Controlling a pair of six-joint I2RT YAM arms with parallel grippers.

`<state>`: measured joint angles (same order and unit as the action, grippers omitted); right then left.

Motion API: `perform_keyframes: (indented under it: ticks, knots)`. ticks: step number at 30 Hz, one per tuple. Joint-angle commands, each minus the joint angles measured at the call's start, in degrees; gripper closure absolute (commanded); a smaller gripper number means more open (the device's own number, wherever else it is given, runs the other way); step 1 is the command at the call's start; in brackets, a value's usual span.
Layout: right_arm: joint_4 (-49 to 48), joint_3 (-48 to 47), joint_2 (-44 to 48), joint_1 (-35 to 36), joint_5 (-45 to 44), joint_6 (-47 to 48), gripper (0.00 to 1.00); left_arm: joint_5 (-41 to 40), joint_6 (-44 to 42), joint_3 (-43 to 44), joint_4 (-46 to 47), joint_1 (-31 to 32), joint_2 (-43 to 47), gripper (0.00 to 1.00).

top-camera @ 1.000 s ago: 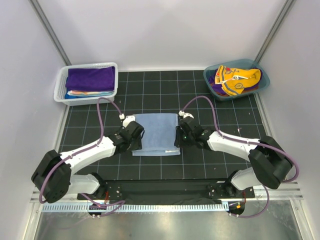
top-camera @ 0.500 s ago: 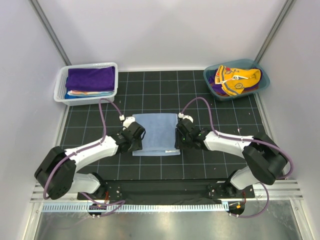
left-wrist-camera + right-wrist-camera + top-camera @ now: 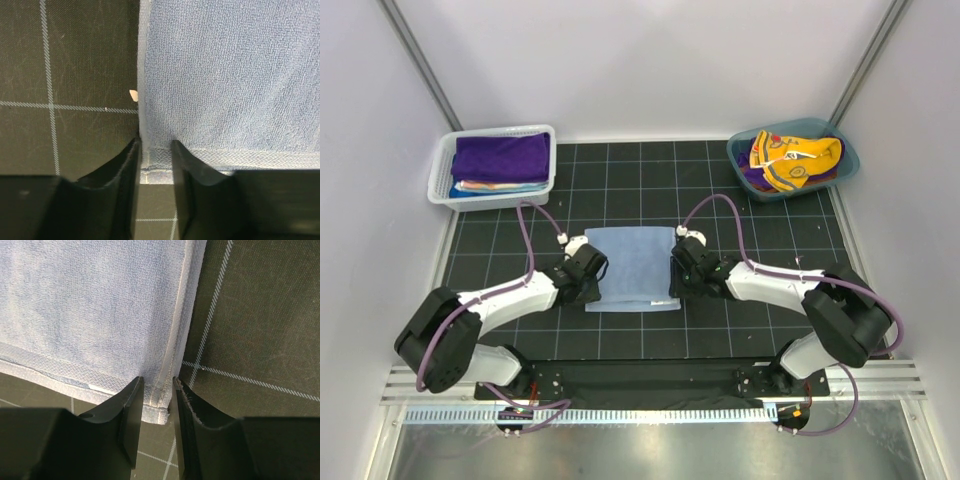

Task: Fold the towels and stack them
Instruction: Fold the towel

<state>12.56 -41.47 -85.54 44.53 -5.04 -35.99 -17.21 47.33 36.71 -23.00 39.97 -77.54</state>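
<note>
On mat: towel lies flat for folding
Left gripper: fingers straddle near-left corner, to lift it
Right gripper: likewise, near-right corner
Grip: narrow gaps; whether pinched, cannot tell

White mesh basket at far left corner of table. Teal tub at far right corner, well apart from basket. Table surface black, ruled with pale grid lines. Small pale fleck on black surface in left wrist view, just above grid line. Pale walls on three sides. Slanted metal posts at back corners. Ribbed rail along near edge.
</note>
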Motion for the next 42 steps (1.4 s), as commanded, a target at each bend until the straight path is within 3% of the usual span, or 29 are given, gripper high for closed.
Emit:
perform_keyframes:
  ticks: [1, 9, 19, 24, 31, 42]
  knots:
    - [0.01, -2.38, 0.63, 0.29, -1.55, -0.4, 0.63, 0.34, 0.04, -0.23, 2.44, -0.41, 1.07, 0.68]
    - [0.1, -2.73, 0.81, 0.29, -1.47, -0.66, 0.63, -0.36, -0.66, 0.29, 1.12, -0.5, 2.91, 0.83]
    - [0.01, -2.82, 0.2, 0.47, -1.29, -0.93, 0.65, -0.89, -1.71, 1.26, -0.81, -0.5, 4.06, 0.89]
    - [0.19, -3.0, 0.2, 0.55, -1.55, -1.19, 0.74, -0.89, -2.51, 1.79, -1.69, -0.5, 4.15, 0.83]
    - [0.36, -3.53, 0.02, 0.55, -1.64, -1.37, 0.85, -0.81, -2.95, 1.96, -1.96, -0.5, 4.85, 0.83]
    - [2.29, -5.11, 0.98, 0.56, -2.34, -1.1, 0.93, -0.54, -3.56, 3.02, -2.39, -0.5, 5.38, 0.97]
